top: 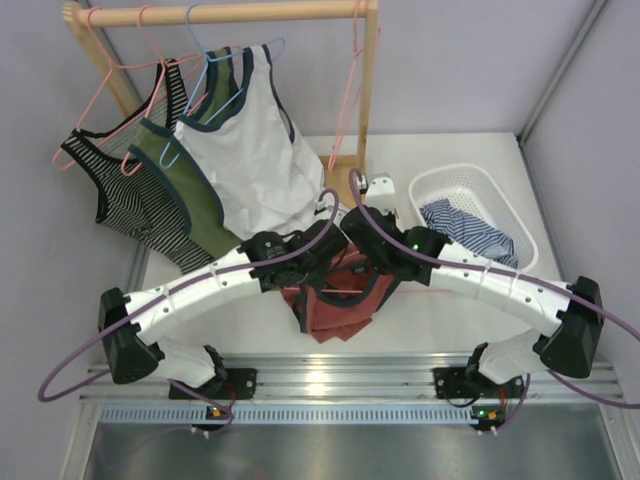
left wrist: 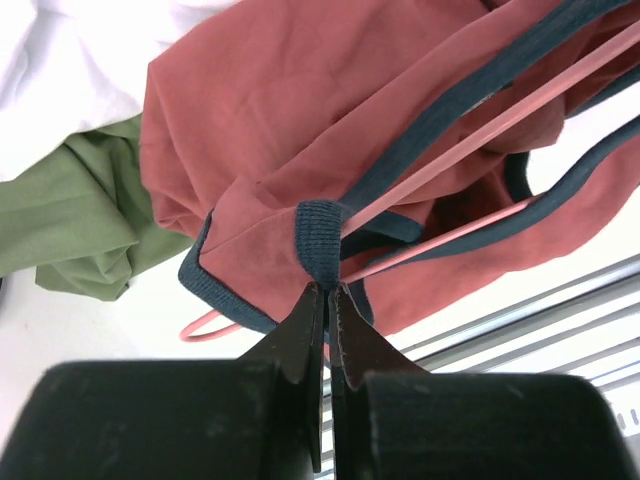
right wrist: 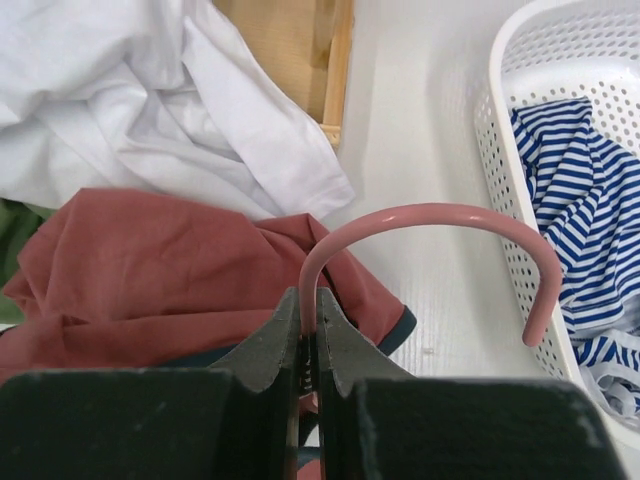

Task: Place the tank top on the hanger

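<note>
My white left arm [top: 195,290] and white right arm [top: 500,285] arch inward, wrists nearly meeting. My black left gripper [left wrist: 325,292] pinches the rust-red tank top [left wrist: 250,120] by its navy trim; my black right gripper [right wrist: 308,300] clamps the thin pink wire hanger [right wrist: 430,212] below its hook.

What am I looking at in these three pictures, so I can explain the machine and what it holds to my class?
These are two white robot arms bolted to a white table. The wide picture looks down from above and behind them; the other two come from cameras on the wrists. The left claw is shut on the navy trim of a rust-red sleeveless tank top. The right claw is shut on the hook of a thin pink wire hanger, whose wire threads among the shirt's straps. Nearby stand a white plastic basket holding blue-striped cloth and a wooden rack of hung tops.
</note>
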`<state>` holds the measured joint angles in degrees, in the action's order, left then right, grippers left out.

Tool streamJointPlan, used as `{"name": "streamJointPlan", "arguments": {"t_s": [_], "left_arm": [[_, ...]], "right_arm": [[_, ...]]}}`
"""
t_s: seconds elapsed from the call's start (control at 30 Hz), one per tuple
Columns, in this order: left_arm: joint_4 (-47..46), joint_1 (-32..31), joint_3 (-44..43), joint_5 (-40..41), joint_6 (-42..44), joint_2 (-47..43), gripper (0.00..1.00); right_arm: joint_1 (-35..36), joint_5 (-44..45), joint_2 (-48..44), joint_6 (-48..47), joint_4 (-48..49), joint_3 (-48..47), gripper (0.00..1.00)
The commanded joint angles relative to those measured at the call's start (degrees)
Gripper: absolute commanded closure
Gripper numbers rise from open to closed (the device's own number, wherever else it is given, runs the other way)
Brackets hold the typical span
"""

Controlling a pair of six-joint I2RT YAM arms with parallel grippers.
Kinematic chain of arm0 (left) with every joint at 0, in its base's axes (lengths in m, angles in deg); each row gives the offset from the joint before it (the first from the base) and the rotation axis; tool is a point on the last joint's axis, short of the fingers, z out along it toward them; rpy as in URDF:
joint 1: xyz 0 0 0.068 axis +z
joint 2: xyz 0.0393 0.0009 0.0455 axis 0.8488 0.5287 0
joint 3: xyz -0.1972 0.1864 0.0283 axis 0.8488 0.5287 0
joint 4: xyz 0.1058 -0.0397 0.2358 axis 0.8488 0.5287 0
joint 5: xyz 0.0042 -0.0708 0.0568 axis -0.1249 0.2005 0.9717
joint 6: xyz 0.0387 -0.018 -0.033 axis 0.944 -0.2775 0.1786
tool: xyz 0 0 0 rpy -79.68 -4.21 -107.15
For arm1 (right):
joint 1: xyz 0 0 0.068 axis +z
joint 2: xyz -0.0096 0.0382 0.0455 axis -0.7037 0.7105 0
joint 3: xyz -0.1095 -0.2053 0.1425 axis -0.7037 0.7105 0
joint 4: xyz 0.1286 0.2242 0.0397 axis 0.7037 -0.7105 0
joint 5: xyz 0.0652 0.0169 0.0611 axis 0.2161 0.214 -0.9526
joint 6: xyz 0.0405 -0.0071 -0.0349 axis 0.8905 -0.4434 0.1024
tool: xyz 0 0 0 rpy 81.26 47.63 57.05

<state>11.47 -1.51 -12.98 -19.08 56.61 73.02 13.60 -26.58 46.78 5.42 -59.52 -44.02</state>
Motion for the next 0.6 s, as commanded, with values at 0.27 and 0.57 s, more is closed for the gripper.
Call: {"name": "streamJointPlan", "arguments": {"t_s": [0.27, 0.57], "left_arm": [[-2.4, -1.1, -3.1, 1.3, -3.5, -3.2, 1.0], [-4.1, -1.1, -1.8, 4.8, -5.2, -10.0, 0.76]], "right_arm": [[5.7, 7.2, 2.9, 3.5, -4.8, -10.3, 1.0], [6.6, 7.7, 2.7, 3.6, -4.7, -10.7, 1.0]]}}
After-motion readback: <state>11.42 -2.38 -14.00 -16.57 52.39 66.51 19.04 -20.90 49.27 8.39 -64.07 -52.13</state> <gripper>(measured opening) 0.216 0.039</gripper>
